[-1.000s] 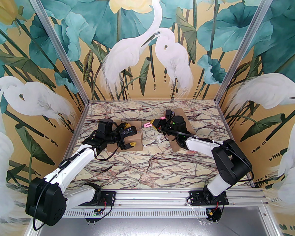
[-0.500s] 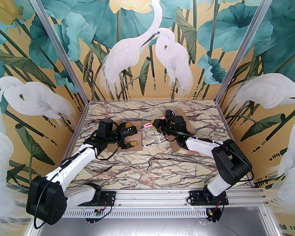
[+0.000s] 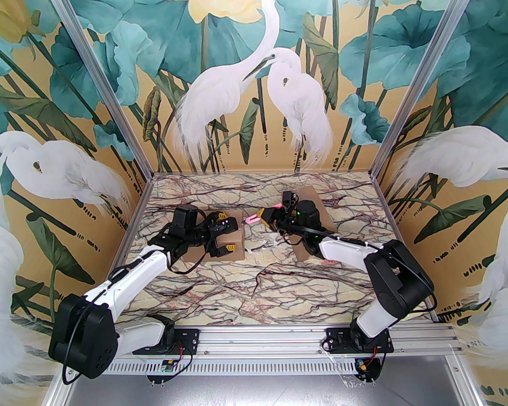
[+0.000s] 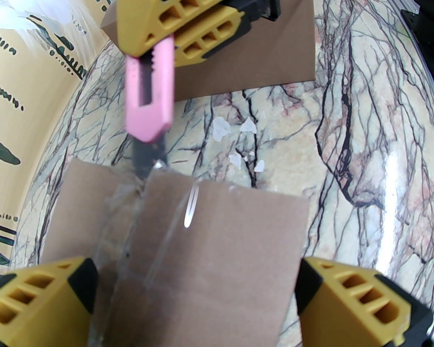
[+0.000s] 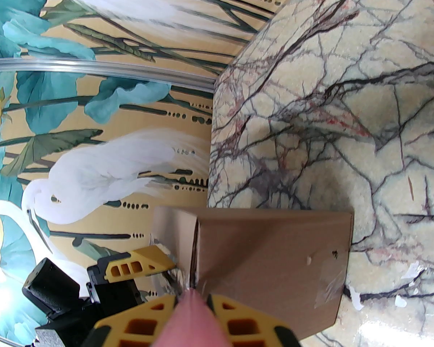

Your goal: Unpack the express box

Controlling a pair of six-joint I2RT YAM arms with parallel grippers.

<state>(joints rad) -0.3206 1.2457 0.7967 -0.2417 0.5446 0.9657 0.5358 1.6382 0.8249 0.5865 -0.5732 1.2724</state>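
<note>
The right gripper [image 4: 173, 31], clamping a pink box cutter [image 4: 151, 96], is slicing box [image 4: 188, 251] tape between the left gripper's [image 4: 199, 302] spread, straddling jaws; the unpinned box could slide under the blade.

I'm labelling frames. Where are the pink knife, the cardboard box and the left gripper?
pink knife [image 4: 150, 96], left wrist view, handle.
cardboard box [image 4: 217, 251], left wrist view, top flap.
left gripper [image 3: 223, 233], top view, between fingertips.

Matt brown cardboard box [image 4: 209, 251], glossy clear tape, polished marble-look table [image 4: 365, 128]
</note>
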